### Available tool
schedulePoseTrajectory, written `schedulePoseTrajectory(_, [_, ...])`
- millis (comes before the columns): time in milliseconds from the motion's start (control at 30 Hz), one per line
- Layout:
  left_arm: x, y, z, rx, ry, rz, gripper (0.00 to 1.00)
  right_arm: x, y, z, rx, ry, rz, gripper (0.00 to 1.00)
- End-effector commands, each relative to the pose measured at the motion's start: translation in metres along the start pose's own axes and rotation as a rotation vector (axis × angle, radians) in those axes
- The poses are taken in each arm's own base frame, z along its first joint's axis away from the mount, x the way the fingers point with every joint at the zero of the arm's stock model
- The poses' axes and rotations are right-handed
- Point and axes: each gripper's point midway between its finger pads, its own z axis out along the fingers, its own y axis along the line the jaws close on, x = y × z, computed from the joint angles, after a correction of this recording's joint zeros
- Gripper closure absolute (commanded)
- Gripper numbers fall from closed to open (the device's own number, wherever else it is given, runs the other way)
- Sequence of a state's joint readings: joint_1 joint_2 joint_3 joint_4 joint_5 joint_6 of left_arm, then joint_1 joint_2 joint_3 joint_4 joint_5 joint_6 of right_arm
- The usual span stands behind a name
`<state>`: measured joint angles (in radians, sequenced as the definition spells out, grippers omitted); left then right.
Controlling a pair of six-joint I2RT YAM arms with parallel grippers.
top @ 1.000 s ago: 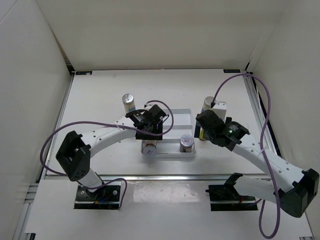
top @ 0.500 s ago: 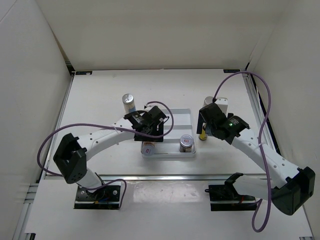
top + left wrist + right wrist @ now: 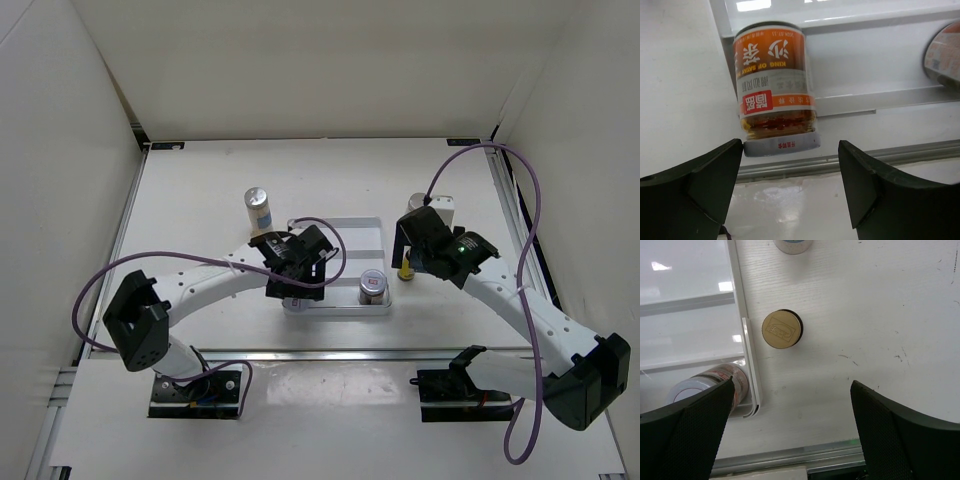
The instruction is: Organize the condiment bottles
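The squat jar (image 3: 774,85) with the orange label stands upright in the near left corner of the tray (image 3: 880,65), its silver lid facing my left wrist camera. My left claw (image 3: 790,145) hangs over it with its fingers apart, one on each side of the lid, and is not clamped on it. I cannot tell from this view whether the left finger brushes the lid's rim.

A second jar (image 3: 372,287) sits in the tray's near right corner, well apart from the first.

Just outside the tray's right edge, a slim yellow bottle (image 3: 782,329) stands on the worktop (image 3: 850,300). Through the right wrist camera I see its round tan cap from straight above. My right claw (image 3: 792,382) hovers above that spot with its fingers spread wide and nothing between them.

Farther back on that side, a white bottle (image 3: 441,209) is partly hidden behind the right arm. A tall white bottle (image 3: 258,207) with a silver cap stands on the worktop near the tray's far left corner, not touching the tray.
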<state>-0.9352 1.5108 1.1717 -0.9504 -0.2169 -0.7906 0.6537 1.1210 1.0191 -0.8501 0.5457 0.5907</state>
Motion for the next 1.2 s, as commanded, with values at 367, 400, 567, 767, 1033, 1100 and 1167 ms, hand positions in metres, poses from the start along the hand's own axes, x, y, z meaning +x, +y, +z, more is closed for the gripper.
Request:
schedulePoseTrajectory(367, [0.01, 0.006, 0.006, -0.041, 0.021, 0.0, 0.19, -0.003, 0.004, -0.002, -0.03, -0.015, 0.023, 0.0])
schedulePoseTrajectory(400, [0.009, 0.007, 0.006, -0.047, 0.014, 0.0, 0.2, -0.003, 0.004, -0.002, -0.03, -0.015, 0.023, 0.0])
schedulePoseTrajectory(567, [0.009, 0.005, 0.015, -0.053, 0.021, 0.022, 0.31, 0.0, 0.003, 0.0, -0.025, -0.009, 0.028, 0.0])
schedulePoseTrajectory(767, [0.007, 0.006, 0.013, -0.053, 0.008, 0.03, 0.47, 0.002, 0.002, 0.0, -0.025, -0.009, 0.028, 0.0])
schedulePoseTrajectory(1033, [-0.009, -0.001, -0.023, 0.032, -0.084, 0.008, 0.53, 0.002, 0.002, 0.0, -0.03, -0.015, 0.032, 0.0])
schedulePoseTrajectory(1100, [-0.018, -0.005, -0.031, 0.051, -0.114, -0.01, 0.54, 0.006, 0.002, 0.001, -0.033, -0.003, 0.028, 0.0])
schedulePoseTrajectory(1167, [-0.021, -0.006, -0.037, 0.052, -0.115, -0.011, 0.56, 0.006, 0.002, 0.001, -0.033, -0.003, 0.028, 0.0])
